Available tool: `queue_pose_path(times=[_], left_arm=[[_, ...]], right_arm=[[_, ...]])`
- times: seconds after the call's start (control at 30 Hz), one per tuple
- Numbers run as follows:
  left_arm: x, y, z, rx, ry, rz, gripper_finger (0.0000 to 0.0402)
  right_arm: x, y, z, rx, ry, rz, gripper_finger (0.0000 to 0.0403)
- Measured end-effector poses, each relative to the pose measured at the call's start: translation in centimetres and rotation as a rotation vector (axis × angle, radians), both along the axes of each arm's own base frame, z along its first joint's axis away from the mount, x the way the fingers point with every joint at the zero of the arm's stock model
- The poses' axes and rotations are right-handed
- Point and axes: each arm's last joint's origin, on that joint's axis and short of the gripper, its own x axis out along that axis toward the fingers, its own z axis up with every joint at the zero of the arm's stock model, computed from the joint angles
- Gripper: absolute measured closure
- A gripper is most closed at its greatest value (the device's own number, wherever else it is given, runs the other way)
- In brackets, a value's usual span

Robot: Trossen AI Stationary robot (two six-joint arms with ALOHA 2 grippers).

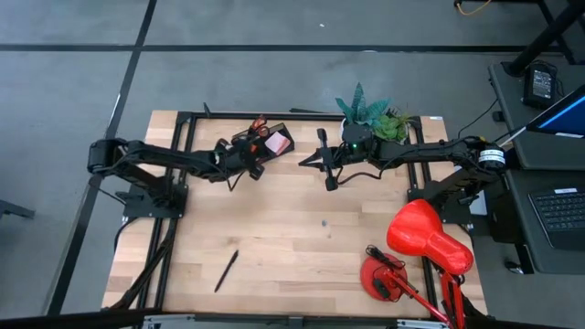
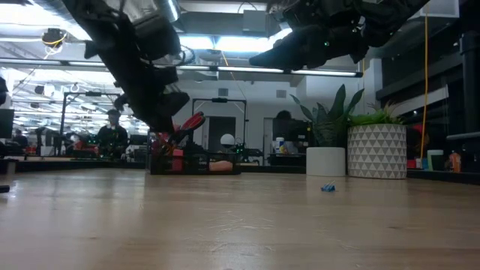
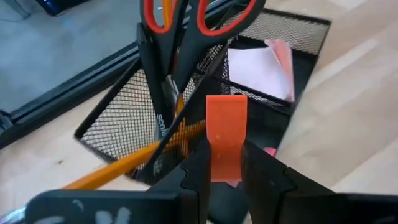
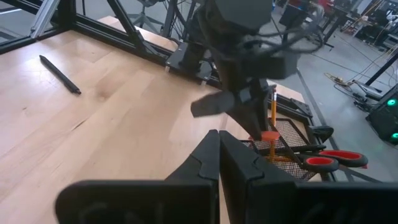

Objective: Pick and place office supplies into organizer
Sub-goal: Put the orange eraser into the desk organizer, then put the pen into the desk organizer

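Red scissors (image 3: pixel 186 25) and pink notes (image 3: pixel 261 65) are already kept in the organizer (image 3: pixel 118 118). An orange eraser (image 3: pixel 225 137) is pinched by the left hand (image 3: pixel 225 171) above it. 1 black pen (image 1: pixel 226 270) is left on the table (image 1: pixel 292 247); the right hand (image 4: pixel 217 155) is pressed together.

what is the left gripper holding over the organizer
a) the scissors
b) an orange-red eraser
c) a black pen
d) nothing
b: in the left wrist view the left gripper pinches an orange-red eraser above the mesh organizer, beside the scissors standing in it.

The left arm reaches across the table, its left gripper (image 3: pixel 225 163) angled down, fingers clamped partway. The right arm stretches inward and hovers raised, right gripper (image 4: pixel 219 155) fingers pressed together
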Motion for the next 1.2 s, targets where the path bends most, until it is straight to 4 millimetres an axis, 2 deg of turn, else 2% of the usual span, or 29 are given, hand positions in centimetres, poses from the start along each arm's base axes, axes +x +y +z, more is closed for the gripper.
queue_pose_path(times=[0.43, 0.73, 1.2], left_arm=[[1.0, 1.6, -3.7, -0.064, 0.116, -0.002, 0.0332], [1.3, 1.8, -4.0, -0.035, 0.112, 0.012, 0.0327], [1.8, 1.9, -3.3, -0.018, 0.13, -0.025, 0.0254]], right_arm=[[0.0, 0.0, 0.0, 0.0, -0.001, 0.0, 0.0393], [0.0, 0.0, 0.0, 0.001, 0.0, -0.001, 0.0393], [0.0, 0.0, 0.0, 0.05, 0.006, -0.013, 0.0393]])
